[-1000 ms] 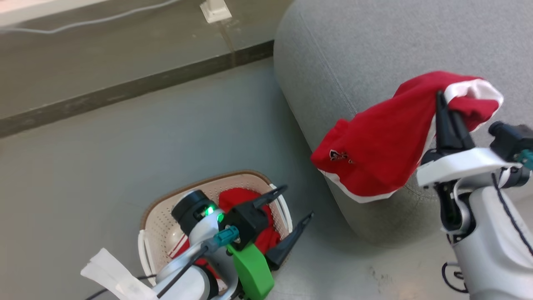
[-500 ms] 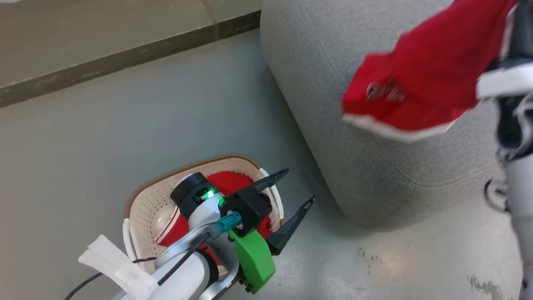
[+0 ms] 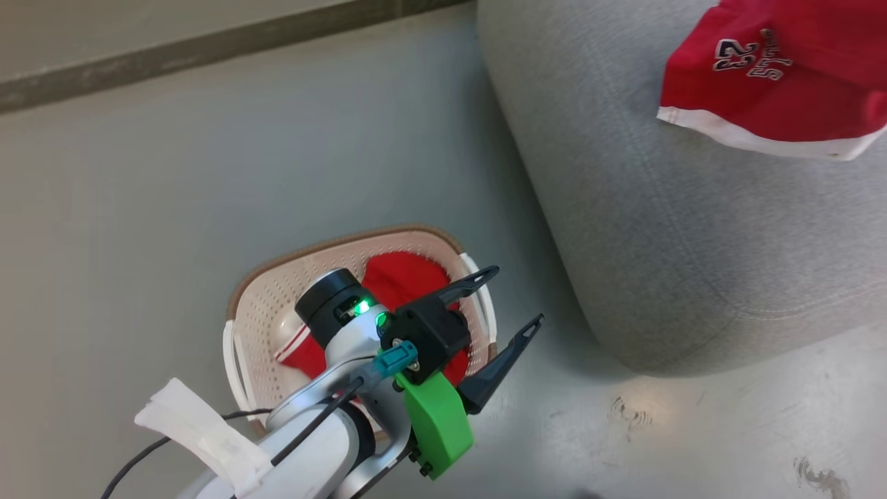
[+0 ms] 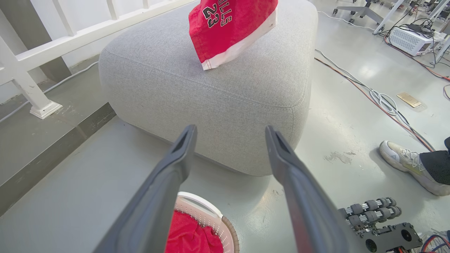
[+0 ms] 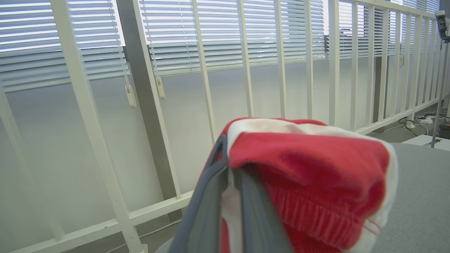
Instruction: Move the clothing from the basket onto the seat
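- Right gripper (image 5: pixel 230 160): jaws clamped on a fold of the red shorts (image 5: pixel 309 175). White-edged fabric is pinched between the two dark fingers (image 5: pixel 207 203).
- Red shorts (image 3: pixel 776 90): held up over the top of the grey seat (image 3: pixel 693 242), near its far side. The number 23 and partial lettering are printed on the leg. The white hem hangs lowest. In the left wrist view the low corner of the shorts (image 4: pixel 228 28) is close to the cushion of the seat (image 4: pixel 211 98); contact cannot be confirmed.
- Left gripper (image 3: pixel 516 296): jaws spread wide, holding nothing. It hovers over the side of the basket (image 3: pixel 332 246) nearest the seat, fingers pointing towards the seat.
- Second red garment (image 3: pixel 402 277): lies crumpled inside the basket, with a white stripe showing at one edge.
- Basket (image 4: pixel 211 207): stands on the grey floor (image 3: pixel 208 173), just beside the seat's rounded corner and not touching it.
- A person's pale shoe (image 4: pixel 407 161) rests on the floor, well apart from the seat.
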You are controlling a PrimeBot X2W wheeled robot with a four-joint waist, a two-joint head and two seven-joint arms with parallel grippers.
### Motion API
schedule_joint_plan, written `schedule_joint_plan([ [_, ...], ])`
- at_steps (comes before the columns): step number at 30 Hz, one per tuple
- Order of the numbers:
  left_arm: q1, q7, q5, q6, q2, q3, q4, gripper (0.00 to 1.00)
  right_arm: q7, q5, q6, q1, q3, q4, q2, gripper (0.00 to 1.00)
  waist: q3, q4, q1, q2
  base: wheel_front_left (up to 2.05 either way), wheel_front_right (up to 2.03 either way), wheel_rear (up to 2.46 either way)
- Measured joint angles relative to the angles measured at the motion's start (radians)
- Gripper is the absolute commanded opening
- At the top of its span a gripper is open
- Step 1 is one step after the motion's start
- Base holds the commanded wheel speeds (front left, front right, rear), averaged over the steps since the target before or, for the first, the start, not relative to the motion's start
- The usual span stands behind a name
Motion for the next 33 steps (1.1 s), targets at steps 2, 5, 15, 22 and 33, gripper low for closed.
schedule_joint_plan([
  [2,-0.006,0.008,0.001,0.0,0.0,-0.002,-0.004,1.0,0.005,0.001,-0.004,-0.012,-0.013,0.025,-0.014,0.0,0.016,0.011,0.0,0.0,0.0,0.0,0.0],
  [5,-0.014,0.017,0.002,0.0,0.001,-0.004,-0.013,1.0,0.007,0.007,-0.012,-0.029,-0.026,0.059,-0.028,0.0,0.043,0.028,0.0,0.0,0.0,0.0,0.0],
  [15,-0.061,0.035,0.019,-0.001,0.008,-0.001,-0.035,1.0,0.006,0.013,-0.021,-0.061,-0.039,0.185,-0.032,0.0,0.156,0.073,0.0001,0.0,0.0,0.0,0.0],
  [22,-0.075,0.034,0.019,-0.009,0.023,0.001,-0.027,1.0,0.006,0.046,-0.03,-0.057,-0.054,0.319,0.012,0.0,0.201,0.084,0.0001,0.0,0.0,0.0,0.0],
  [33,-0.076,0.002,0.012,-0.01,0.022,0.001,0.005,1.0,0.006,0.068,-0.036,-0.06,-0.068,0.408,0.021,1.0,0.187,0.08,0.0,0.0,0.0,0.0,0.0],
])
